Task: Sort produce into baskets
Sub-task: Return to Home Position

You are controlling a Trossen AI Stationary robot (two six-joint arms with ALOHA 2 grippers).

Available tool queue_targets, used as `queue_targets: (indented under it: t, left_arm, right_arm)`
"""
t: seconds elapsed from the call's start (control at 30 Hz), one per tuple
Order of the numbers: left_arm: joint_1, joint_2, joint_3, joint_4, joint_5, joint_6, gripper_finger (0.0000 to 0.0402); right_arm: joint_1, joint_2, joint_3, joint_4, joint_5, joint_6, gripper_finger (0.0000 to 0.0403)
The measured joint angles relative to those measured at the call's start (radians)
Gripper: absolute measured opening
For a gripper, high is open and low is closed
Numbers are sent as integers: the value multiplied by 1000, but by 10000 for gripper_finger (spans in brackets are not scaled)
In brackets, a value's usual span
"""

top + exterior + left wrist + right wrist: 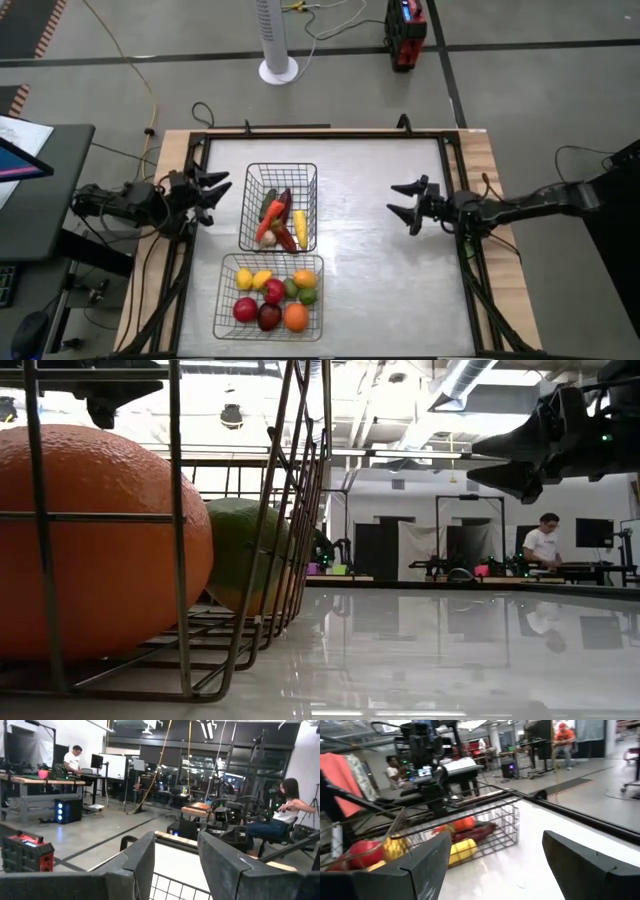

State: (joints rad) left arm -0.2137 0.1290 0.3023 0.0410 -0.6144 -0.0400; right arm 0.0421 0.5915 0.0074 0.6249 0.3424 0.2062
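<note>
Two wire mesh baskets stand on the table's left half. The far basket [279,205] holds the elongated produce [281,221]: red, purple, green, yellow pieces and pale garlic. The near basket [269,297] holds the round produce [275,297]: yellow, orange, red and green pieces. In the low view an orange [95,545] and a green fruit [245,550] show through the near basket's wires. My left gripper [218,190] is open and empty, left of the far basket. My right gripper [405,200] is open and empty over the table's right half. Both baskets also show in the right wrist view [470,832].
Bare white table top [375,270] lies between the baskets and the right arm. A dark frame [320,133] runs around the table. A person [545,545] sits at a bench in the room beyond; others [287,807] show in the wrist views.
</note>
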Motion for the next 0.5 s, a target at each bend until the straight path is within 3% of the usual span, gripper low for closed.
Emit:
queue_targets:
  t: [0.17, 0.33, 0.5]
  left_arm:
    - [0, -55, 0, -65, 0, -8, 137]
    - [0, -64, -7, -111, 1, -12, 137]
    - [0, -65, -73, -104, 35, -58, 137]
  right_arm:
    - [-19, -190, 0, -244, -20, 38, 340]
    - [-16, -303, 4, -357, -66, 27, 340]
    - [-16, -423, 97, -596, -68, -3, 340]
